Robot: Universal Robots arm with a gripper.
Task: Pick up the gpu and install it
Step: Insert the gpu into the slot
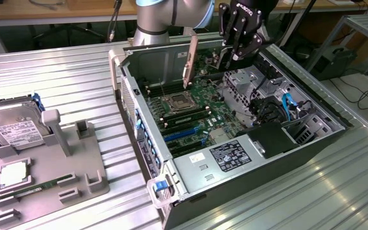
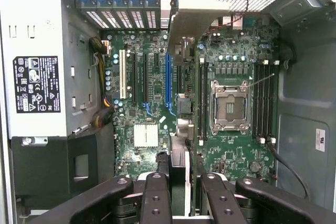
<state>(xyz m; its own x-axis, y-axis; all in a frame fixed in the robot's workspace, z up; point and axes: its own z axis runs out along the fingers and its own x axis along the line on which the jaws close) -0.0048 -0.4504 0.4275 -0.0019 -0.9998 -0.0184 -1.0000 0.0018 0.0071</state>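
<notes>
Hanging above the open computer case point(image 1: 235, 143) in the exterior view, the gripper point(image 1: 235, 52) is seen holding the gpu point(image 1: 200, 60) edge-on, with the card's pale metal bracket point(image 1: 189, 62) standing upright and reaching down toward the motherboard point(image 1: 197, 110). The card is held up in the air over the middle of the board and is not seated in any slot. The fingers point(image 1: 225, 57) are pinched on the gpu's far end. Inside the case, an empty processor socket point(image 1: 178, 100) is seen near the middle of the board, blue and black expansion slots point(image 1: 184, 134) lie toward the near end, and a grey power supply with a black label point(image 1: 232, 155) sits at the near corner. The case rests on a ribbed metal table point(image 1: 63, 76). On the exterior view's left, a grey holder point(image 1: 50, 163) is set on the table, well apart from the case, carrying a hard drive point(image 1: 15, 127), a processor chip point(image 1: 13, 175) and a memory stick point(image 1: 37, 188).

In the wrist view, the two black fingers point(image 2: 157, 198) are seen pressed onto the gpu point(image 2: 178, 166), which runs edge-on away from the camera, its pale bracket point(image 2: 189, 22) at the far end. Beneath it lie the motherboard point(image 2: 231, 150), the processor socket point(image 2: 229, 106), the blue slot point(image 2: 168, 80) and the labelled power supply point(image 2: 37, 82).
</notes>
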